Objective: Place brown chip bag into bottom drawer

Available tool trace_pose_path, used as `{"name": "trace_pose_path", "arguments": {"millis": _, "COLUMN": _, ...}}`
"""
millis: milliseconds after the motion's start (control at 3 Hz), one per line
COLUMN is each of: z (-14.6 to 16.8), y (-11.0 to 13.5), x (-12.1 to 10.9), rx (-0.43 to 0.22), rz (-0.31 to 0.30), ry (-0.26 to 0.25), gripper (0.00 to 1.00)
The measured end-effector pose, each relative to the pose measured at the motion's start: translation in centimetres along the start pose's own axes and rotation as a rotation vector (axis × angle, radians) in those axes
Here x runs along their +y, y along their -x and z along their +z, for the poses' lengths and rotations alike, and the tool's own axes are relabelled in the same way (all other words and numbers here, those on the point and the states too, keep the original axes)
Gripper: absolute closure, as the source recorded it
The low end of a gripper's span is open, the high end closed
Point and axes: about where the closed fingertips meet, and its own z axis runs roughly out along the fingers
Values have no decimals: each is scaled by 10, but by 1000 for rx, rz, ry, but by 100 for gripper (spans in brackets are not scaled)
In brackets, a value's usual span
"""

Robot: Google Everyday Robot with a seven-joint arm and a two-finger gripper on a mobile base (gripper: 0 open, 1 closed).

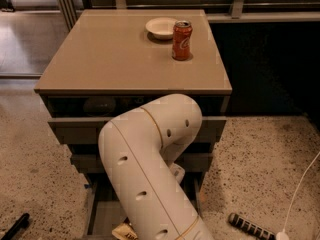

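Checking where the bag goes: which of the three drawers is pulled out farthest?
The bottom drawer, jutting out past both upper drawers; the brown chip bag shows at its near end. The gripper is hidden behind the arm.

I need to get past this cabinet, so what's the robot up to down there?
The robot's white arm reaches down in front of the cabinet to the open bottom drawer. A corner of the brown chip bag shows over that drawer beside the arm. The gripper is hidden behind the arm, so whether it holds the bag cannot be seen. A soda can and bowl sit on top.
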Motion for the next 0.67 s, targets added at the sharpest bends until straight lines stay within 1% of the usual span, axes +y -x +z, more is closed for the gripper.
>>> {"name": "trace_pose_path", "arguments": {"millis": 333, "z": 0, "y": 0, "x": 0, "rx": 0, "rz": 0, "ry": 0, "gripper": 100}}
{"name": "trace_pose_path", "arguments": {"millis": 667, "z": -4, "y": -2, "x": 1, "rx": -22, "rz": 2, "ry": 36, "gripper": 100}}
